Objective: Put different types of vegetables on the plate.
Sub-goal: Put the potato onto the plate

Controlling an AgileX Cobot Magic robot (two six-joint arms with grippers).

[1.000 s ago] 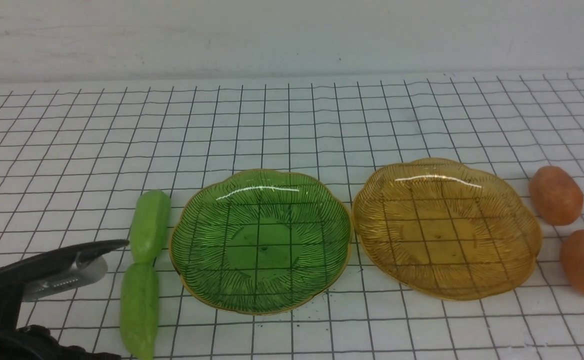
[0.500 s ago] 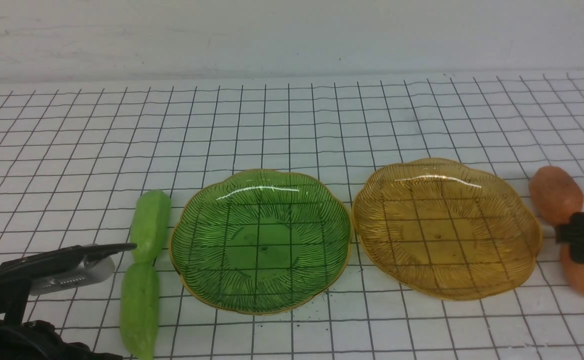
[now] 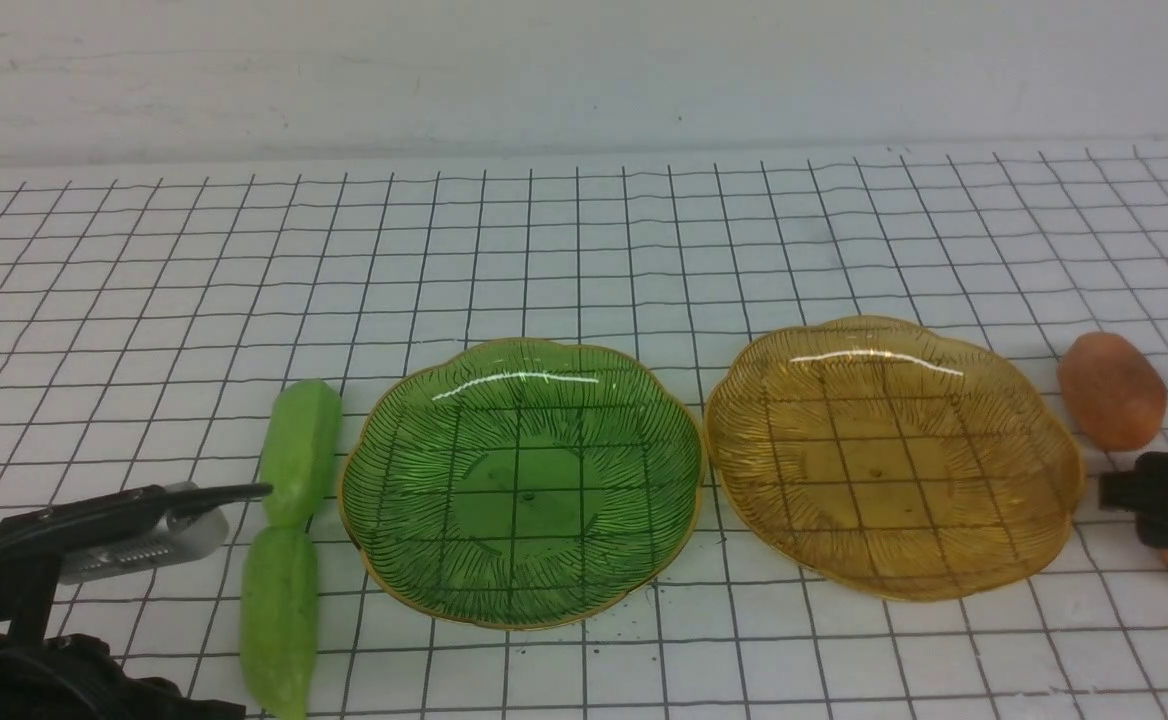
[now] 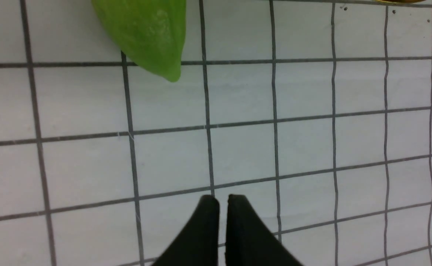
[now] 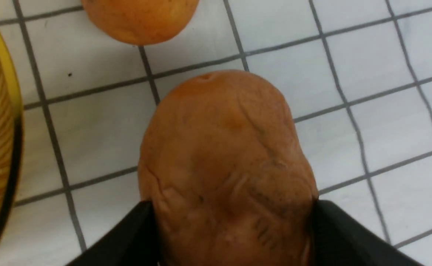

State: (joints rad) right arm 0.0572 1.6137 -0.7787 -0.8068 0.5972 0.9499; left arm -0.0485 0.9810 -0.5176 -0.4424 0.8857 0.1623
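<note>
Black arm [image 3: 29,670], ribbed silvery part [image 3: 149,550]

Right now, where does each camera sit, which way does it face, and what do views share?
Front: between the arms, facing forward over both plates; both tools show.
Left wrist: on that arm, facing the table; dark fingertips and a green vegetable show.
Right wrist: on that arm, facing a brown vegetable between its fingers.
Front and right wrist share the amber plate.

readable text: none | labels, brands: none | numbers: none | signs: none
</note>
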